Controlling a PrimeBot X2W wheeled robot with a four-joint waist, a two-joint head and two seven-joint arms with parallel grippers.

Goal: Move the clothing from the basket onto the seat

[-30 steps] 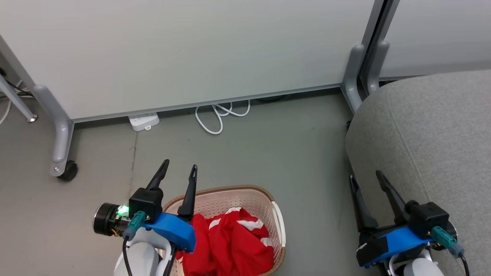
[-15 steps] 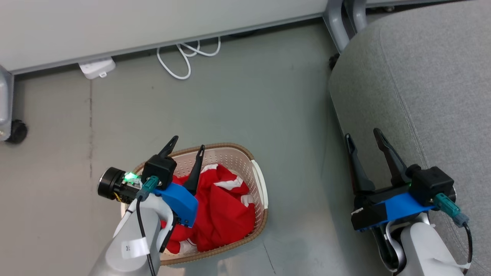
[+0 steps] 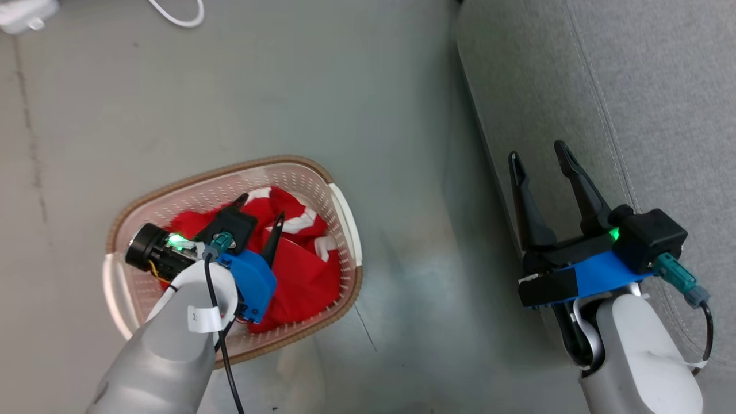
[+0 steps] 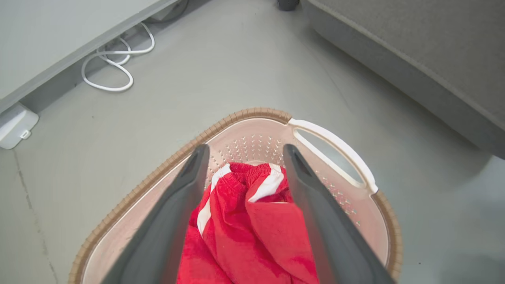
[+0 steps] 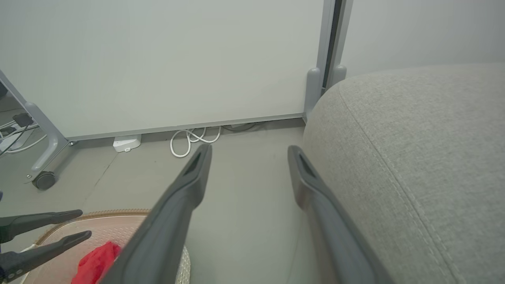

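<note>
The basket (image 3: 230, 169) stands on the grey floor, cream with a brown rim, and the red clothing (image 3: 305, 270) with white stripes lies bunched inside it. My left gripper (image 3: 261, 208) hangs open just above the clothing, fingers pointing down into the basket. In the left wrist view the open fingers (image 4: 245, 148) straddle the clothing (image 4: 252, 221) inside the basket rim (image 4: 244, 115). My right gripper (image 3: 537, 150) stands open and holds nothing, by the front edge of the grey seat (image 3: 632, 86). The right wrist view shows that gripper (image 5: 249, 149) beside the seat (image 5: 414, 138).
A white cable (image 3: 178, 17) and a power strip (image 4: 14, 124) lie on the floor by a pale partition panel (image 5: 158, 59). The panel's leg ends in a caster (image 5: 43, 179). Bare floor separates basket and seat.
The head camera has tilted down, shifting the whole picture. My left gripper has moved from above the basket's far-left rim to over the clothing. The right gripper has kept its place by the seat.
</note>
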